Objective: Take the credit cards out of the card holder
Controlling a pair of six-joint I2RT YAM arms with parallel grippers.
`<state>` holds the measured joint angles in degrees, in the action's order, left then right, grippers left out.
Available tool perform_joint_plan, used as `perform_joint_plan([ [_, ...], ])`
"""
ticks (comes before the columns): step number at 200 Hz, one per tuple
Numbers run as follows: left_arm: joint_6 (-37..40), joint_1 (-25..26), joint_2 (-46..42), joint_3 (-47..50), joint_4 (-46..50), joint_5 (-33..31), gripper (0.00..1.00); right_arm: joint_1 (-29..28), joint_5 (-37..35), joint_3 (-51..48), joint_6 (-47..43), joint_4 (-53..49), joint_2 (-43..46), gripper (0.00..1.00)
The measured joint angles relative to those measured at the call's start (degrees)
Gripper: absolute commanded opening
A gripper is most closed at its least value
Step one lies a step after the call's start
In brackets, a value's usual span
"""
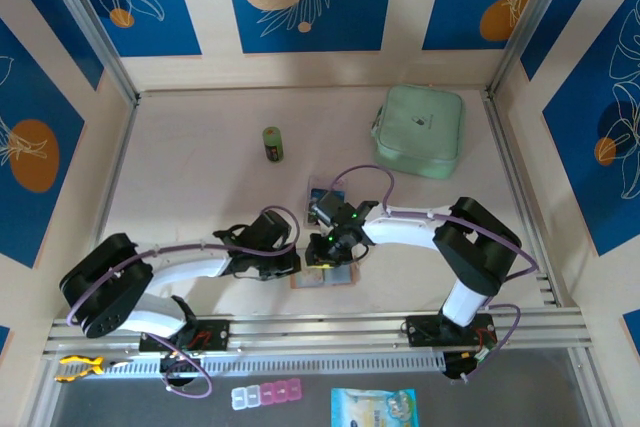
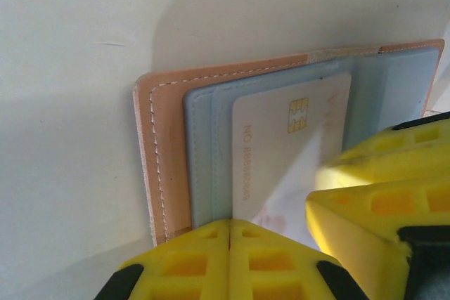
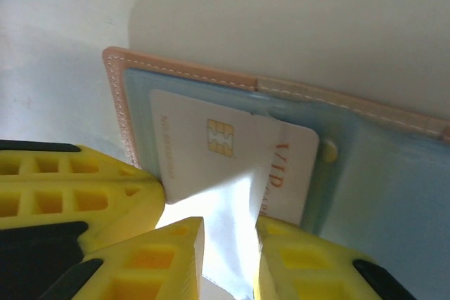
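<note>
Pulling the white credit card (image 3: pixel 190 145) out of the card holder (image 3: pixel 176 69) is the step in hand, I think, and it needs both arms. The left gripper (image 2: pixel 229 233) has its jaws closed tight with nothing between them. Their tips rest over the grey-blue pocket (image 2: pixel 205 152), at the left edge of the card. It seems to pin the holder on the table (image 2: pixel 70 103).

The right gripper (image 3: pixel 228 237) comes from the other side. Its jaws stand a little apart, and the free edge of the card lies in the gap between them. I cannot tell if they pinch the card already or only stand over it. Beyond these jaws, part of the card sits under the clear pocket, so it is not out yet.

To do it well, the right jaws should close on the card edge alone, not on the pocket lip, and then draw back flat along the table. The left jaws must press down during the pull, otherwise the light holder will likely slide with the card. A slow pull is safer, because the smooth plastic can slip.
</note>
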<state>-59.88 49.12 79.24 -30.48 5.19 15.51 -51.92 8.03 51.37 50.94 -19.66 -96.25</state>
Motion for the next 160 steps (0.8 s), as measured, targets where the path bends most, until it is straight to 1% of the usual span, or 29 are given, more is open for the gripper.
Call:
perform_joint_plan([
  [41,0.0,-0.1,0.1,0.0,-0.1,0.3,0.05,0.5,1.6,-1.0,0.8,2.0,-0.3,0.25],
  [83,0.2,-0.2,0.1,0.0,-0.1,0.3,0.05,0.5,1.4,-1.0,0.8,1.8,-0.3,0.27],
  [160,0.3,-0.2,0.0,0.0,0.0,0.3,0.06,0.4,-2.4,1.7,-1.3,-4.9,-0.3,0.27],
])
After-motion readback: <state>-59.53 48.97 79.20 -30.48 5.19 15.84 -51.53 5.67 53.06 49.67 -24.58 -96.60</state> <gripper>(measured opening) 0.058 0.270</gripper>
